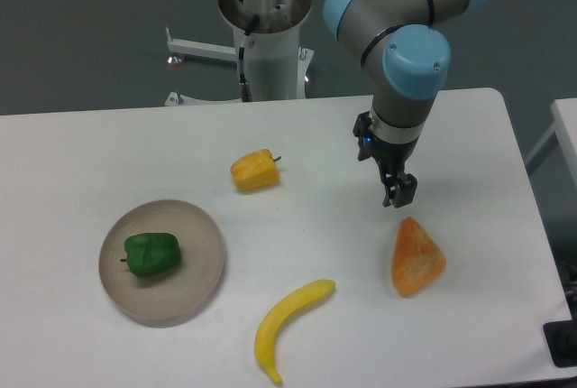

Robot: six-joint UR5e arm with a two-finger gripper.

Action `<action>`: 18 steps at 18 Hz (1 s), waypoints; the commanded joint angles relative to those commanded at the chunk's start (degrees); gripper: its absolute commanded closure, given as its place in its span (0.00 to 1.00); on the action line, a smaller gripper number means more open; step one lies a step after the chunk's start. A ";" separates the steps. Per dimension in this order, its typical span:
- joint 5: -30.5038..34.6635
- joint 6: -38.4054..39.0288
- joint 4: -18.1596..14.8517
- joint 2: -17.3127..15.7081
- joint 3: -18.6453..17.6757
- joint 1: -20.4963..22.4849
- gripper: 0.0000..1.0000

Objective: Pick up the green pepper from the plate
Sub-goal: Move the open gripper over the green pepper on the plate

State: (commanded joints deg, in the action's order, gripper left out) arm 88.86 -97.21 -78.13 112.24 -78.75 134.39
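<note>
While the white rectangular worktop (pixel 297 144) carries the round beige-grey plate (pixel 200 278) at its left, the glossy dark-green pepper (pixel 151 254) lies on that plate, well apart from the black fingers (pixel 400 193), which hang together above an orange wedge (pixel 416 258).

Yellow pepper (pixel 254 170), banana (pixel 287 325) & orange wedge-shaped item (pixel 416 258) on white table (pixel 108 149).
</note>
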 joint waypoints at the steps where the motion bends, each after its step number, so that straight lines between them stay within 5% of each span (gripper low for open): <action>1: 0.00 0.00 0.26 -0.09 -0.35 -0.18 0.00; 6: -1.05 -0.09 0.00 -0.09 -0.62 -0.35 0.00; 10: -9.65 2.26 0.00 -0.52 -1.49 -1.93 0.00; 18: -9.32 21.87 1.14 0.78 -1.41 -15.54 0.00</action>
State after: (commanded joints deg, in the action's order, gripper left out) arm 79.54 -75.34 -76.99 113.02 -80.16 118.84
